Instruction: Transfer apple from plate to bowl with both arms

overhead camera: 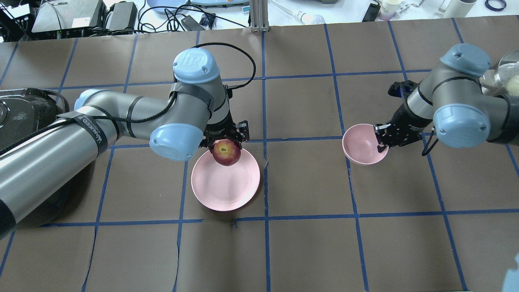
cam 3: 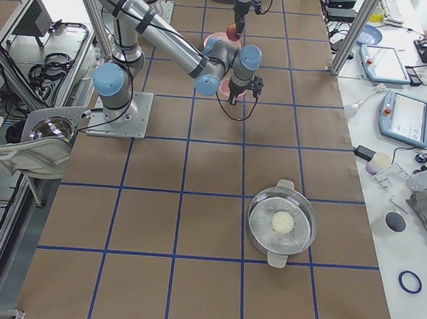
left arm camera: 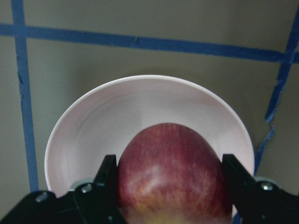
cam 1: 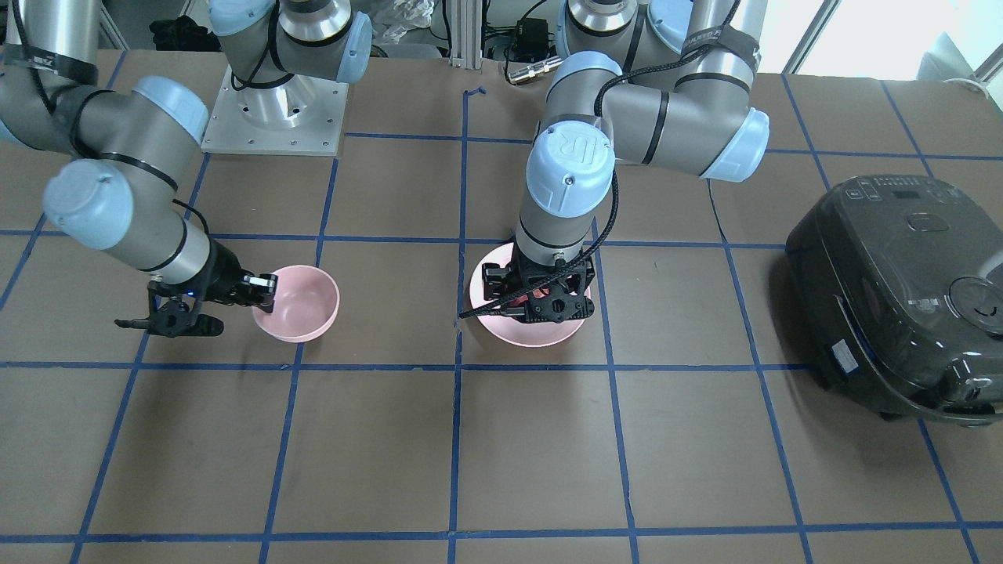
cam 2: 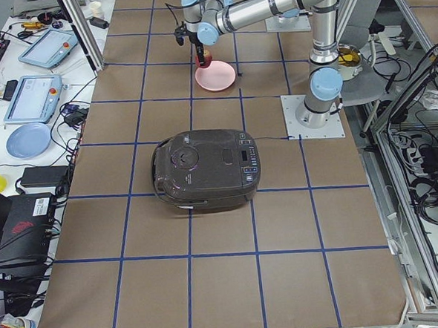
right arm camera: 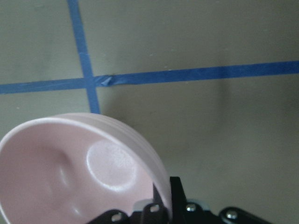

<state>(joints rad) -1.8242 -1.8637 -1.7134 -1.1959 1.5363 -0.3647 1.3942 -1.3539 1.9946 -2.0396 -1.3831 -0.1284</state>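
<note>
- The surface (overhead camera: 308, 251) is matte brown board crossed by blue tape lines. The carry runs from just left of centre to right of centre in the overhead view, so a low, level path should do.
- A dark, glossy cooker (cam 1: 901, 290), rounded and bulky, sits at the right edge of the front view, well apart from that route (no concern, I judge).
- The plate (overhead camera: 225, 190) is wide, shallow, smooth and pale pink, just left of centre in the overhead view. The fruit hangs over its far rim, apparently lifted clear.
- The bowl (overhead camera: 359, 146) is smaller and deeper, the same pink with a faint sheen, right of centre. It is held tipped, off the table.
- The apple (overhead camera: 226, 152) is round and waxy red with a yellow stem patch. Being slick and curved, it should travel slowly and be let go low inside the bowl.
- The left claw (left arm camera: 169, 182) is clamped on the apple's flanks, with a black finger on either side.
- The right claw (overhead camera: 381, 140) pinches the bowl's right-hand rim. It should steady the bowl firmly, though the opening clearly exceeds the fruit.
</note>
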